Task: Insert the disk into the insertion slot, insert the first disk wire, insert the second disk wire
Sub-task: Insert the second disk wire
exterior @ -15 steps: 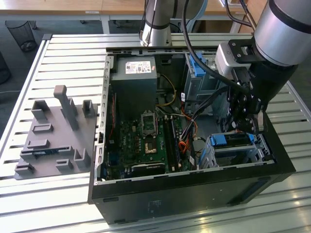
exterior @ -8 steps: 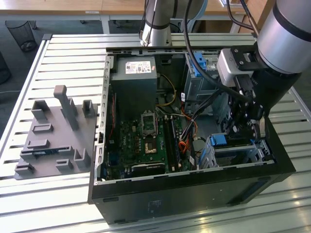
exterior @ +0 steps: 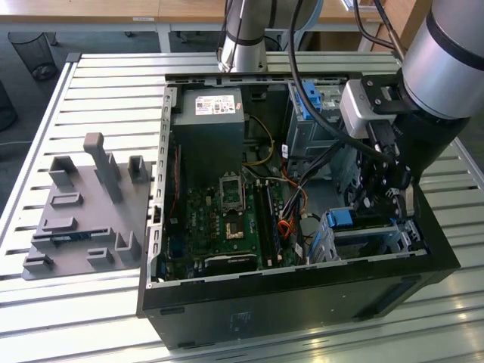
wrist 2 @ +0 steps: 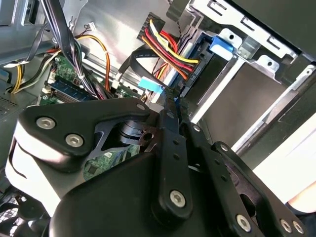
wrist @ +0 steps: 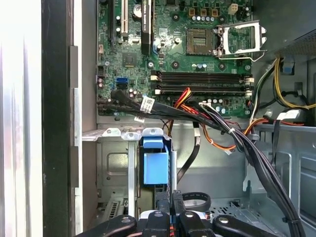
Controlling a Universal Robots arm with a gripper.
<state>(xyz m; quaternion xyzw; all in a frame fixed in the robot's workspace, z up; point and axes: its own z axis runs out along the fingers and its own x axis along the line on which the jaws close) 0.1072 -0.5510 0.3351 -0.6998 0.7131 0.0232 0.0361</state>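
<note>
The disk (exterior: 342,219), edged by its blue carrier (wrist: 155,168), lies inside the insertion slot (exterior: 378,240), a low sheet-metal cage at the case's corner on the exterior view's right. My gripper (exterior: 378,198) hangs just over the disk's end, its fingers pressed together. A flat black disk wire (wrist: 190,158) with a light-blue plug (wrist 2: 150,84) ends at my gripper (wrist 2: 170,97). A red, yellow and black disk wire (wrist 2: 165,44) runs to the disk's edge beside the carrier (wrist 2: 222,45). My gripper (wrist: 171,196) stands right at the carrier.
The open case holds a green motherboard (exterior: 227,219), a grey power supply (exterior: 208,128) and a taller cage with a blue tab (exterior: 310,102). A black cable bundle (wrist: 256,158) crosses near the slot. A grey fixture plate (exterior: 83,204) lies at the exterior view's left.
</note>
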